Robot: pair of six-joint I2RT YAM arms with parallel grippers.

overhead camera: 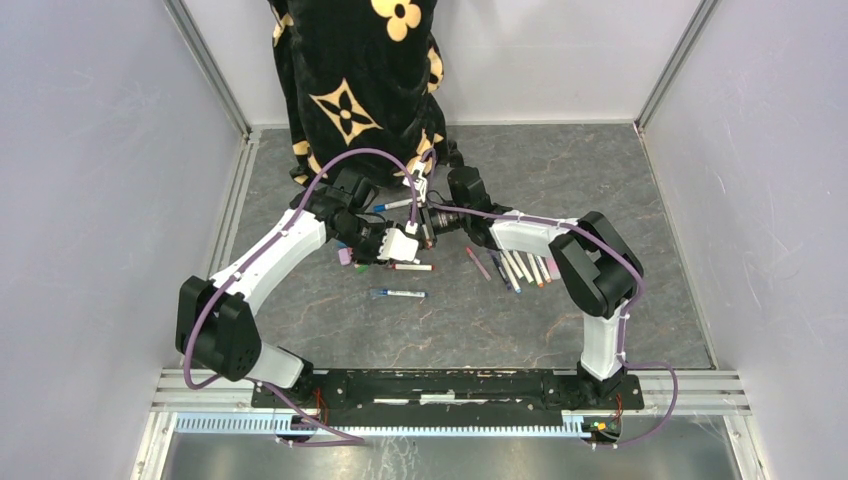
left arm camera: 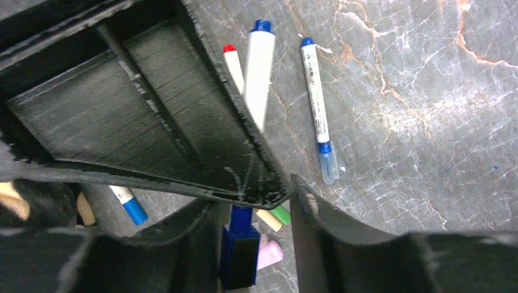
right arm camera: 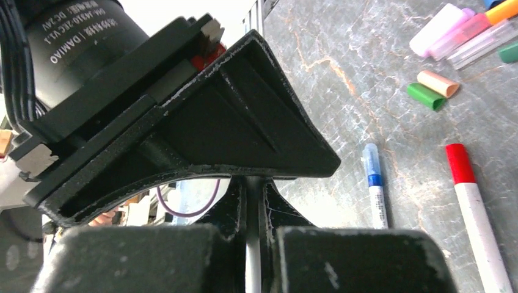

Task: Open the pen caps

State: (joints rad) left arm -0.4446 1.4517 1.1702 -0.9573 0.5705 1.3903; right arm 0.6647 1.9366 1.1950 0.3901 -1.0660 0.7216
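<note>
The two arms meet over the middle of the grey marble-patterned bench (overhead camera: 600, 180); the left gripper (overhead camera: 400, 245) and the right gripper (overhead camera: 432, 222) sit tip to tip, just in front of a draped black cloth with gold flower prints (overhead camera: 350, 80).

Between them is a thin white-barrelled marker pen with a blue tip (left arm camera: 259, 67), lifted off the bench; in the left wrist view its barrel passes behind one black finger of the right gripper and comes out as a dark blue pen cap (left arm camera: 238, 259).

The right fingers (right arm camera: 354, 256) are drawn together to a narrow slit, pinching the pale barrel; the left fingers (left arm camera: 153, 256) flank the dark blue pen cap, but bench shows on one side of it, so I cannot tell whether they grip it.

On the bench just below the grippers lie a white pen with a blue band and a clear cap (overhead camera: 398, 294) and a white pen with a red end (overhead camera: 410, 267); a second blue-ended pen (overhead camera: 390, 206) lies just beyond them.

Loose caps lie near the left gripper: a stubby green cap (right arm camera: 426, 96) touching a peach cap (right arm camera: 438, 83), and a pale pink cap (right arm camera: 437, 21) nearby.

A row of white pens with coloured ends (overhead camera: 520, 268) lies side by side, partly under the right forearm.
</note>
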